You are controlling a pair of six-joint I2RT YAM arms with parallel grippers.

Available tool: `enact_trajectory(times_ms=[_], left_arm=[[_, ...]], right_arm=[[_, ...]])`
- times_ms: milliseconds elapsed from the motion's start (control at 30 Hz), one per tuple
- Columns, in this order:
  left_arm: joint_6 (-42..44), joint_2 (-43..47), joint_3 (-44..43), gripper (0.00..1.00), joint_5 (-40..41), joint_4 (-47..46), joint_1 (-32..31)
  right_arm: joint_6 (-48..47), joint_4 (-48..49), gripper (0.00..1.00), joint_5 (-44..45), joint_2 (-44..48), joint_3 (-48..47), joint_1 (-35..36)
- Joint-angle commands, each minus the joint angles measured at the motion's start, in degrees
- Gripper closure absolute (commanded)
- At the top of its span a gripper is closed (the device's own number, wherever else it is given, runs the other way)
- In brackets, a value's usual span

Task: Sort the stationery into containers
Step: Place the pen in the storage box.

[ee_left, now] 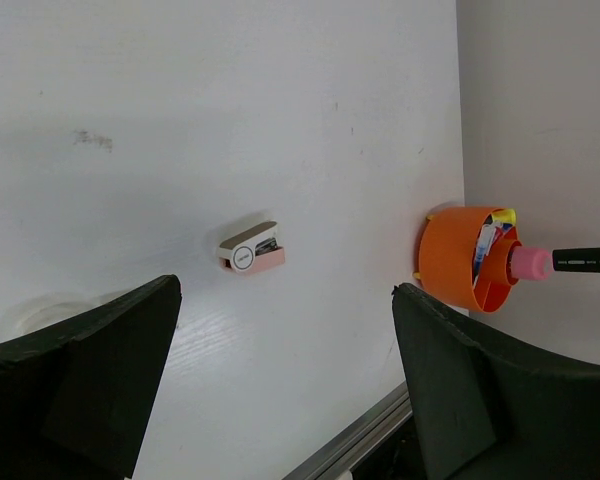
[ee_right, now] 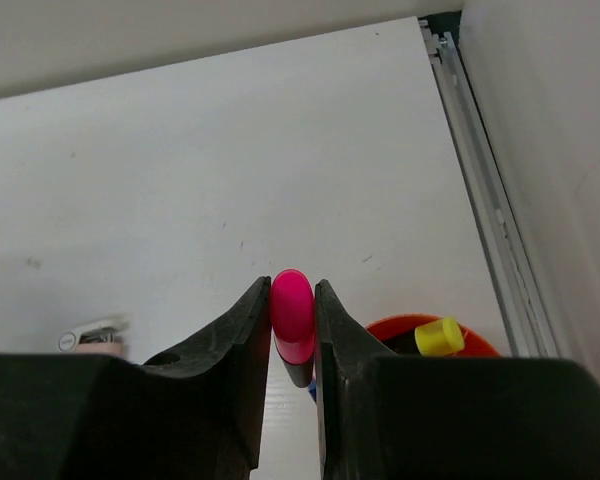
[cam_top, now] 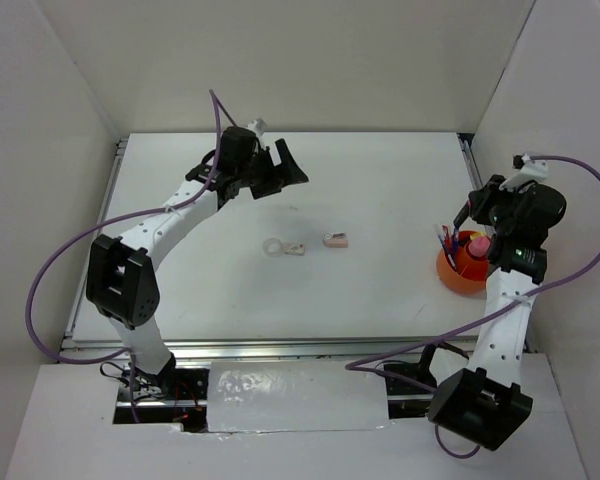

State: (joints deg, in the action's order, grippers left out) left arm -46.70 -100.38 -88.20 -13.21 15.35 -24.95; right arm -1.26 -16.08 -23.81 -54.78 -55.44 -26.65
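Observation:
The orange cup [cam_top: 458, 272] stands at the table's right edge with several pens and a yellow-capped highlighter [ee_right: 438, 337] in it. My right gripper [cam_top: 477, 236] is shut on a black highlighter with a pink cap [ee_right: 292, 318] and holds it over the cup's opening, its lower end still above the cup [ee_right: 395, 325]. The same highlighter [ee_left: 530, 263] shows in the left wrist view, at the cup [ee_left: 450, 255]. A clear tape ring [cam_top: 272, 247], a small whitish eraser [cam_top: 294, 250] and a whitish-pink stapler [cam_top: 335, 239] lie mid-table. My left gripper [cam_top: 285, 165] is open and empty, high at the back left.
White walls close in the table on the left, back and right. A metal rail [ee_right: 485, 190] runs along the right edge next to the cup. The whitish-pink stapler [ee_left: 251, 250] lies between my left fingers' line of sight and the cup.

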Motion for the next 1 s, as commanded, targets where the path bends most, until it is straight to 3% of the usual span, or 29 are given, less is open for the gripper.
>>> enact_trajectory(times_ms=[0,433,967], left_arm=[[0.6,-0.2,-2.4,0.01,-0.8,-2.4,-0.3],[0.9,-2.2,-2.1,0.01,0.1,-1.7,0.3],[-0.9,-5.6,-2.4,0.01,-3.9,-1.7,3.6]], right_arm=[[6.0,3.2,1.00,0.3,-0.1,-0.3,-2.0],[4.7,7.5,1.00,4.0,-7.3,-0.9,-4.5],[-1.3,2.8,1.00,6.8,-16.6,-6.5,-4.6]])
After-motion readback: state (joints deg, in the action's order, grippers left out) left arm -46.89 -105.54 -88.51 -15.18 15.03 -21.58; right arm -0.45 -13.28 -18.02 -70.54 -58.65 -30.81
